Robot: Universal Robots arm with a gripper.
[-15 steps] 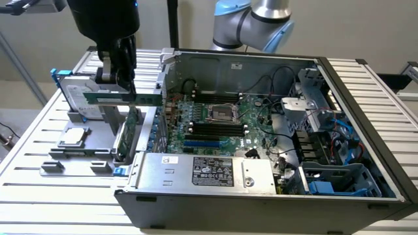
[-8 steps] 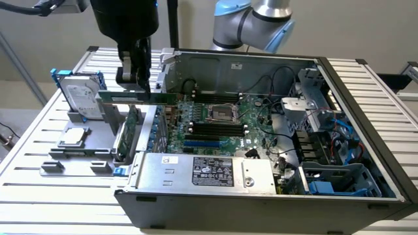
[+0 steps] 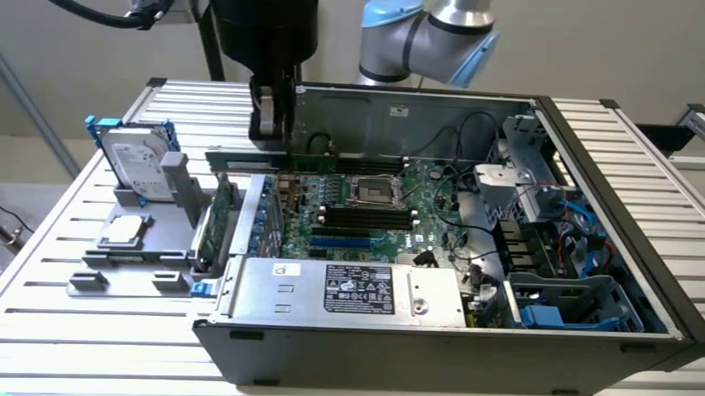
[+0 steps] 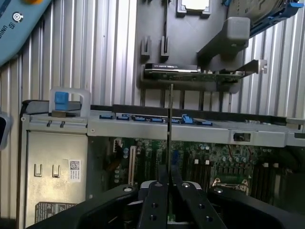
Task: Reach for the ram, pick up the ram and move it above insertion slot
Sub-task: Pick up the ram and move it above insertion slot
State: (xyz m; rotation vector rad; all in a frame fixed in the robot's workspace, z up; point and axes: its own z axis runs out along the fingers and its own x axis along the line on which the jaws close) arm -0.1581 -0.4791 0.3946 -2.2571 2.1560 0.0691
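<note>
With the ram (image 4: 170, 138) already clamped edge-on between the gripper (image 4: 169, 191) fingers, held aloft over the open computer case (image 3: 617, 272) and motherboard (image 3: 375, 210), lowering into slots outstanding.

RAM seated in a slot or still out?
Out. The gripper holds the ram edge-on above the motherboard, clear of the black slots.
</note>
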